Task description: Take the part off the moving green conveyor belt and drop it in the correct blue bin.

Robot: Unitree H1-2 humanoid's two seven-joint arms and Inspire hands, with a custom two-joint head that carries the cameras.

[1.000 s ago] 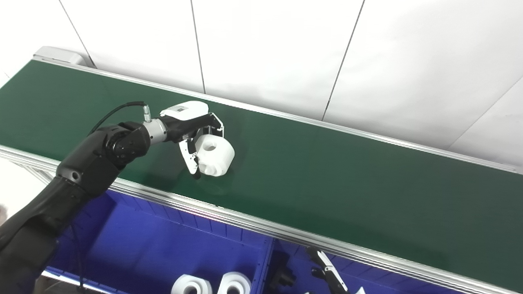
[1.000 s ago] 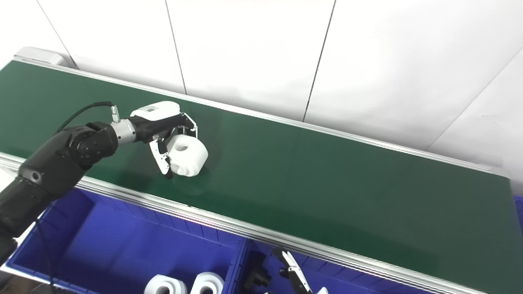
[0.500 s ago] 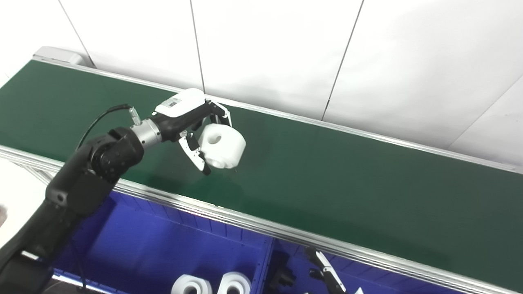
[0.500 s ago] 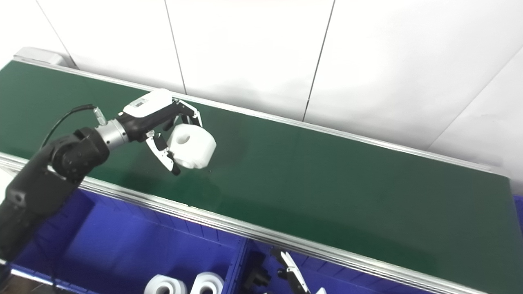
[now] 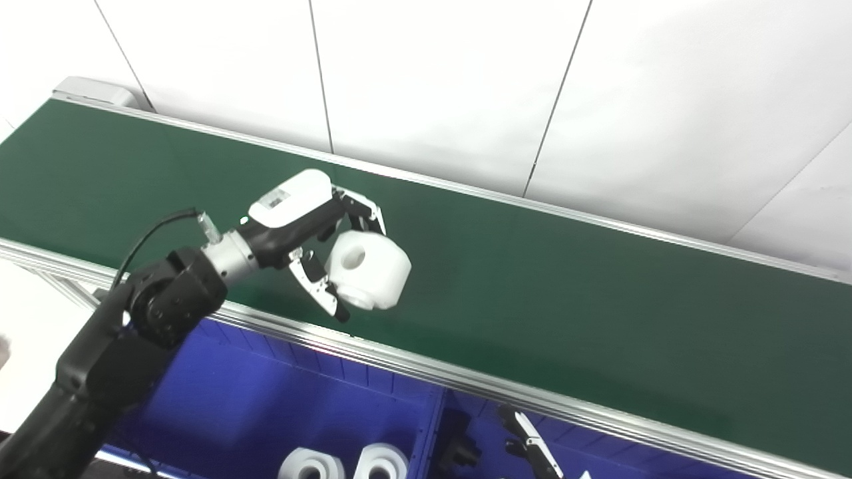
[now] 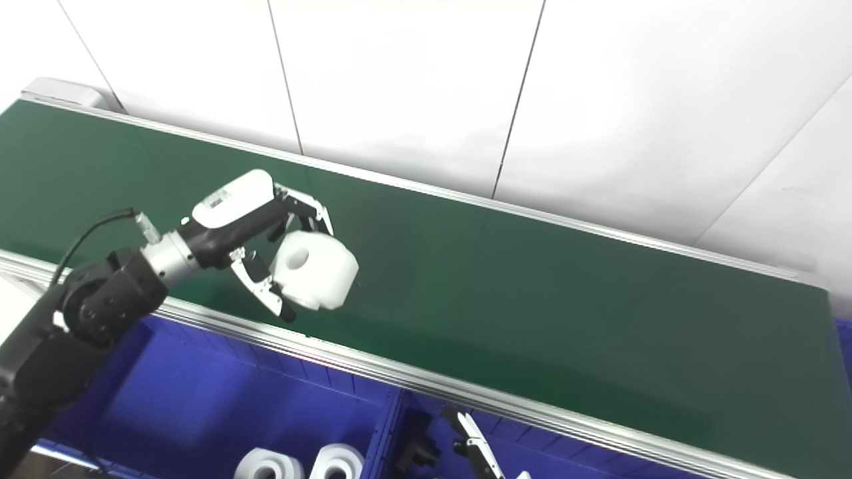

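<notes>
My left hand (image 5: 319, 233) is shut on a white cylindrical part (image 5: 369, 271) with a round hole in its end. It holds the part in the air above the near side of the green conveyor belt (image 5: 566, 299). The same hand (image 6: 266, 233) and part (image 6: 316, 269) show in the right eye view. Below lies a blue bin (image 5: 266, 406) holding two similar white parts (image 5: 311, 464). My right hand (image 5: 532, 452) shows only as a few fingers at the bottom edge, over the right blue bin (image 5: 599, 459); it is open.
A silver rail (image 5: 466, 382) runs along the belt's near edge between belt and bins. A divider wall (image 5: 432, 426) separates the two bins. A black part (image 5: 459, 456) lies in the right bin. White wall panels stand behind the belt.
My left hand has lifted the white part off the belt and carried it toward me and slightly right, nearer the belt's front rail. The right hand has hardly moved.
</notes>
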